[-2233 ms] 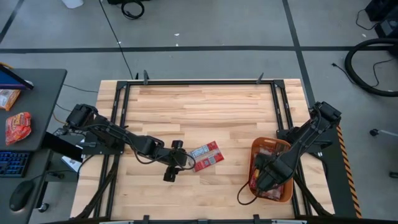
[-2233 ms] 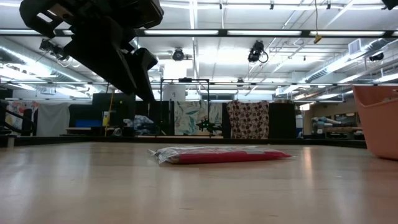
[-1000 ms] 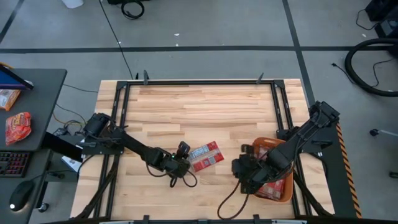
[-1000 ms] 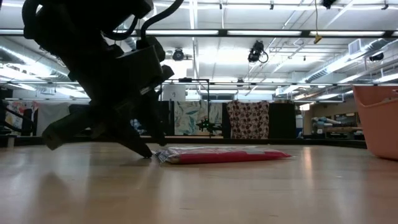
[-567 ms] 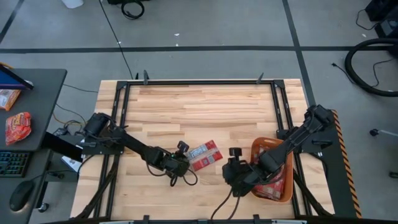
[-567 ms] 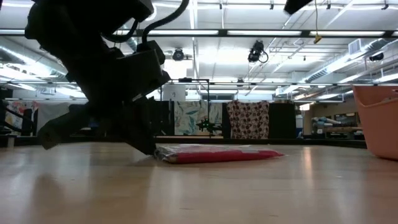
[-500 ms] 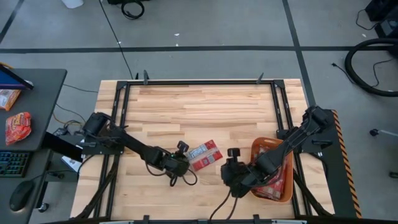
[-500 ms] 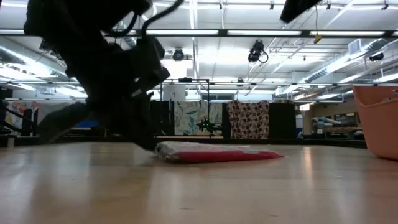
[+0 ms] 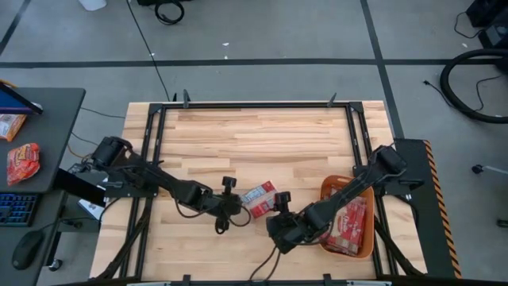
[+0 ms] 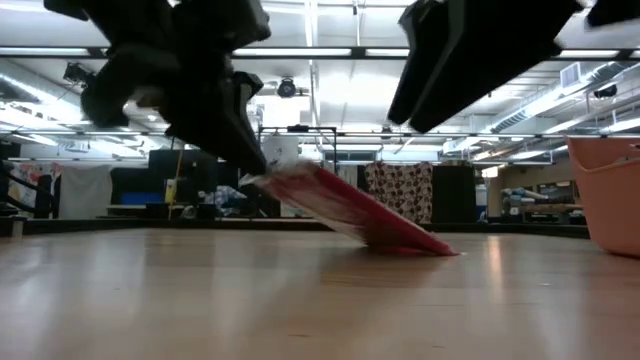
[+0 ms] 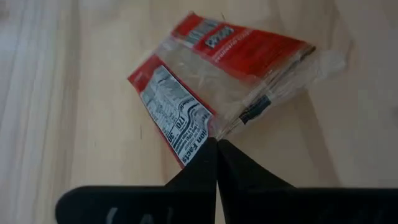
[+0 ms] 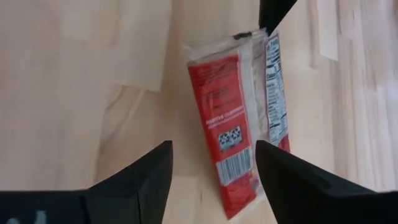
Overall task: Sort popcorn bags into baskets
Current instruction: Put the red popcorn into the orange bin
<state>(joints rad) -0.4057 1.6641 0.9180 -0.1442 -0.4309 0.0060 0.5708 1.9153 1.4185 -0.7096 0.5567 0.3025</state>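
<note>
One popcorn bag (image 9: pixel 259 193), red with white print panels, is near the table's middle. It is tilted: its left end is up and its right end (image 10: pixel 435 249) rests on the wood. My left gripper (image 9: pixel 235 199) is shut on that raised end. My right gripper (image 9: pixel 275 213) hovers open just near and to the right of the bag. In the right wrist view the bag (image 12: pixel 239 118) lies ahead of its spread fingers, untouched. The orange basket (image 9: pixel 370 238) sits at the near right with several bags inside. My left gripper pinches the bag's clear sealed edge (image 11: pixel 216 132) at its left end between the two shut fingers. The fingers come from the table's left, slanting down. The bag hangs tilted from the hold, with its left end (image 10: pixel 272 178) lifted and its far right end on the table.
The basket's wall (image 10: pixel 610 190) rises at the right of the low view. A side desk (image 9: pixel 40 143) with a snack packet and a keyboard stands left of the table. Bare wood stretches across the far half of the table.
My left gripper has shut on the bag's left end and risen. That end has tipped up while the right end stayed on the wood. My right gripper has left the basket and gone toward the table's left, up to the bag.
</note>
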